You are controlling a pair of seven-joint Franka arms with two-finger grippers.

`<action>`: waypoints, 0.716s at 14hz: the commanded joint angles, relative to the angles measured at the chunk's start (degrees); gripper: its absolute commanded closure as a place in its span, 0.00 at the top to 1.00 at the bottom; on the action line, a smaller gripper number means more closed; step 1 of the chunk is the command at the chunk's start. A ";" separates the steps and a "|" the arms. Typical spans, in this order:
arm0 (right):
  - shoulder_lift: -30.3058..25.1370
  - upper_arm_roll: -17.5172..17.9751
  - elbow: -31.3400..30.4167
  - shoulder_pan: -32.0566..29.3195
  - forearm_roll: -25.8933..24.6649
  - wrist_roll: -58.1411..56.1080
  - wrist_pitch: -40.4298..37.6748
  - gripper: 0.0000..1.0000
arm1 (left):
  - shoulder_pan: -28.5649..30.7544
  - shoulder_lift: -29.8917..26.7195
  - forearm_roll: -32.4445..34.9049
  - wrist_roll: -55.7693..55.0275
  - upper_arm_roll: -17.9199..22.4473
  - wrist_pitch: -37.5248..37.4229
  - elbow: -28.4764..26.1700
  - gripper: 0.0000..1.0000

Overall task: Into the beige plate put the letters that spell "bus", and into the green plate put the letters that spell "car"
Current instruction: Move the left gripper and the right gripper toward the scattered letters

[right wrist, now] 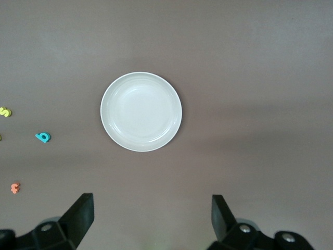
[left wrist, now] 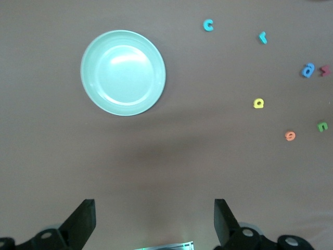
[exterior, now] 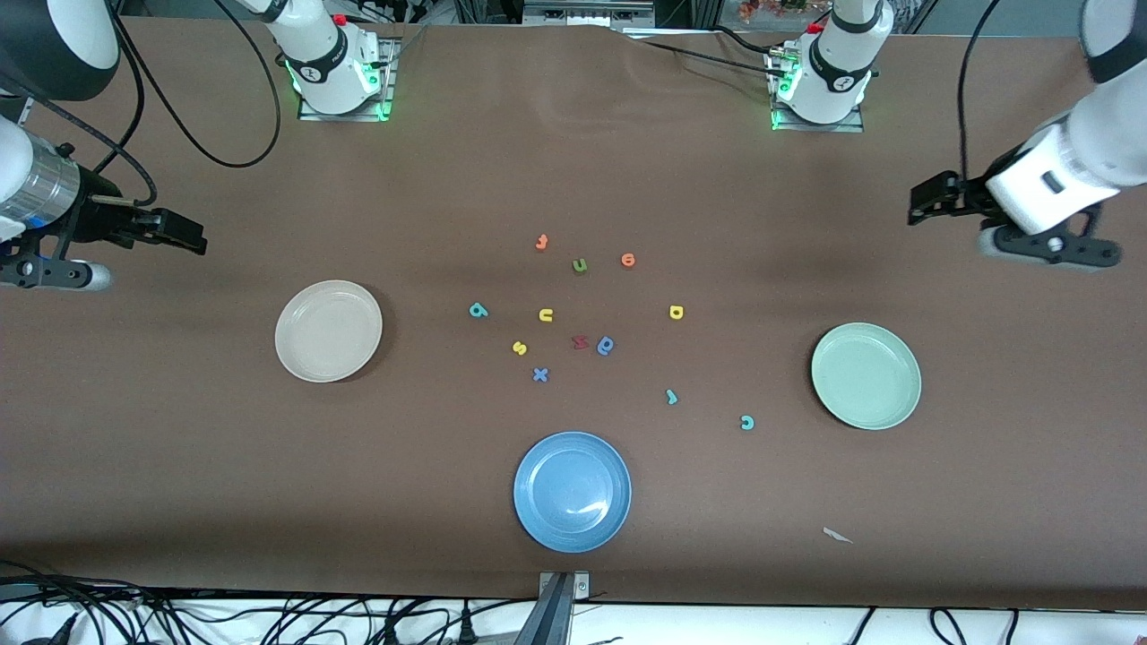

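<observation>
The letters lie loose mid-table. The teal "b", yellow "u" and yellow "s" are on the side toward the empty beige plate. The yellow "a", thin teal "r" and teal "c" are on the side toward the empty green plate. My left gripper hangs open and empty over bare table at the left arm's end. My right gripper hangs open and empty at the right arm's end. The left wrist view shows the green plate, the right wrist view the beige plate.
A blue plate sits nearest the front camera. Among the letters are a green "u", an orange round letter, an orange letter, a red letter, a blue round letter and a blue "x".
</observation>
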 commanded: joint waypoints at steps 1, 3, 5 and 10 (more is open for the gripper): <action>-0.51 0.05 -3.15 0.21 3.22 0.30 3.04 1.00 | -5.85 7.05 -0.36 0.45 0.17 1.02 1.75 1.00; -0.51 0.49 -6.75 1.34 4.19 1.25 7.25 1.00 | -7.80 10.05 -0.62 0.36 0.09 8.64 1.58 1.00; -0.51 2.33 -10.79 2.40 4.20 5.64 12.60 1.00 | -10.60 13.73 -2.64 0.10 -0.18 13.50 1.40 1.00; 3.25 7.00 -17.48 7.66 4.11 19.52 26.06 1.00 | -16.84 23.05 -3.00 -2.52 -0.18 25.01 0.00 0.75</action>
